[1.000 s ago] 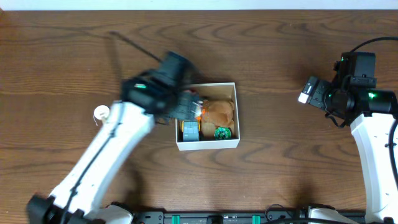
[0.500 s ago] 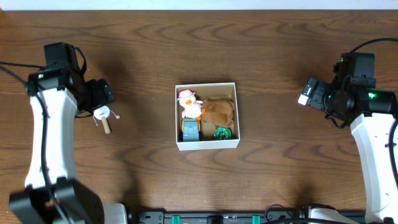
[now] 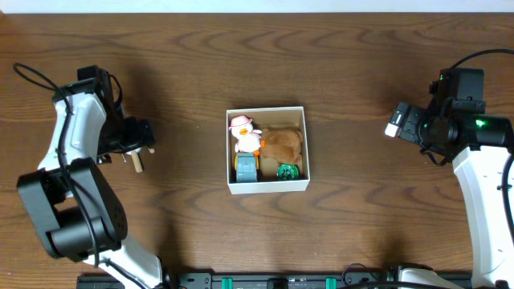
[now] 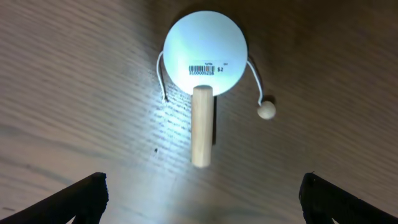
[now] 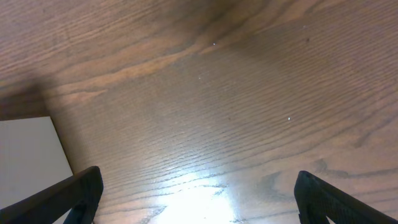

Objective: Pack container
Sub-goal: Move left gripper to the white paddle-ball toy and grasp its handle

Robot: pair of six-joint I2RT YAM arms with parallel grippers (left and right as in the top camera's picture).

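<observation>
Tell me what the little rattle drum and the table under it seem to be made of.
Rattle drum: handle looks like pale unfinished wood, faint grain showing; the round white head is smooth and matte, perhaps paper or plastic; the small bead looks wooden. Table: dark brown wood grain with a glossy glare, possibly laminate.

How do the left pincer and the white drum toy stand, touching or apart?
Apart. The left wrist view shows the open left pincer with bare table between each fingertip and the white drum toy.
</observation>
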